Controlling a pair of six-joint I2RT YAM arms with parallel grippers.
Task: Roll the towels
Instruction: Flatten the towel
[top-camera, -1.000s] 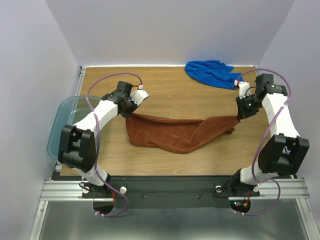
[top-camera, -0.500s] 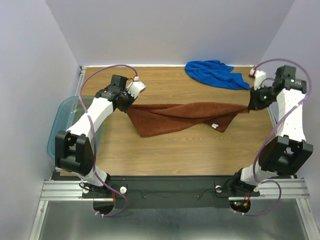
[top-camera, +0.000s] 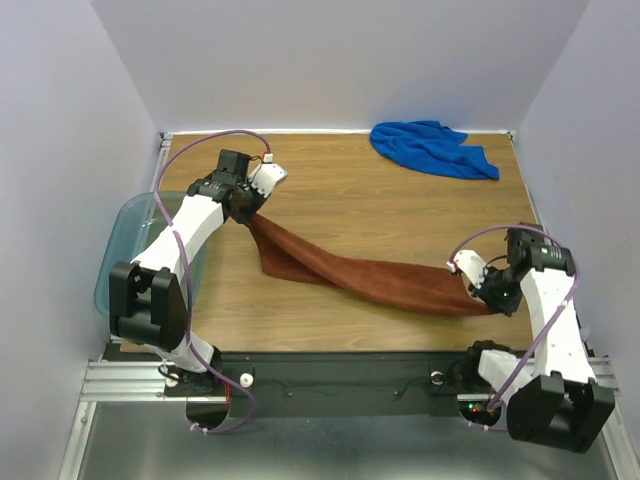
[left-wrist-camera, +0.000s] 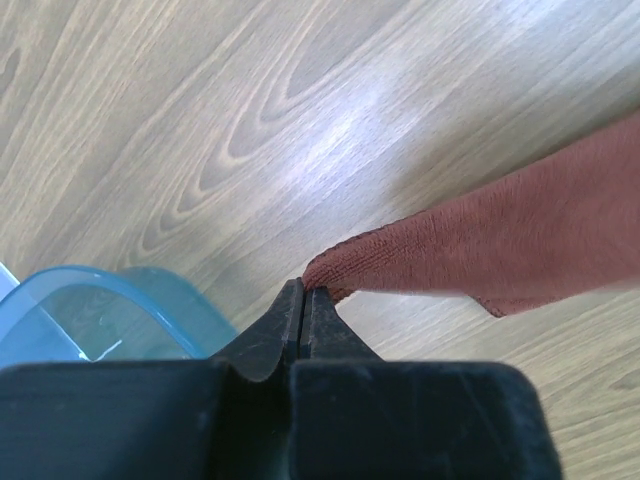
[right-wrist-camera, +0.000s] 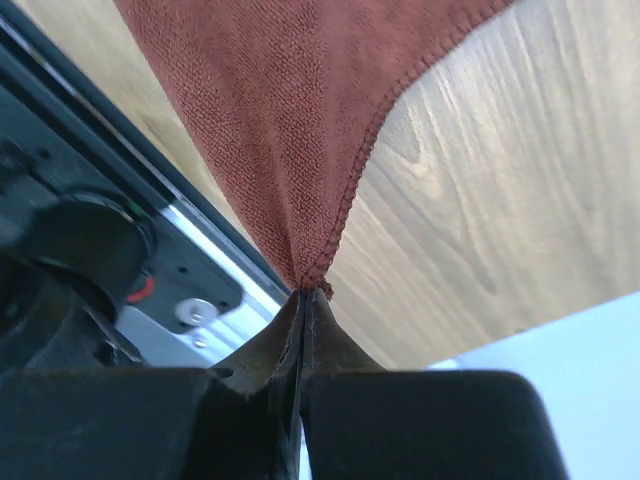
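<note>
So the brown towel (top-camera: 370, 275) is pulled out into a long, bunched-up band, running diagonally across the table (top-camera: 350, 190) from the left side down to the near right edge. The left gripper (top-camera: 249, 211) is pinched tight on one fuzzy corner up near the bin (top-camera: 118, 245), and the right gripper (top-camera: 489, 301) is clamped on the stitched corner at the other end. The blue towel (top-camera: 430, 148) sits crumpled in a heap at the far right, well apart from both.

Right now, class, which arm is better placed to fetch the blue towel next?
Probably right. The blue towel lies at the table's far right corner, on the right gripper's side; the left gripper sits far left. Both pinch the brown towel.
</note>
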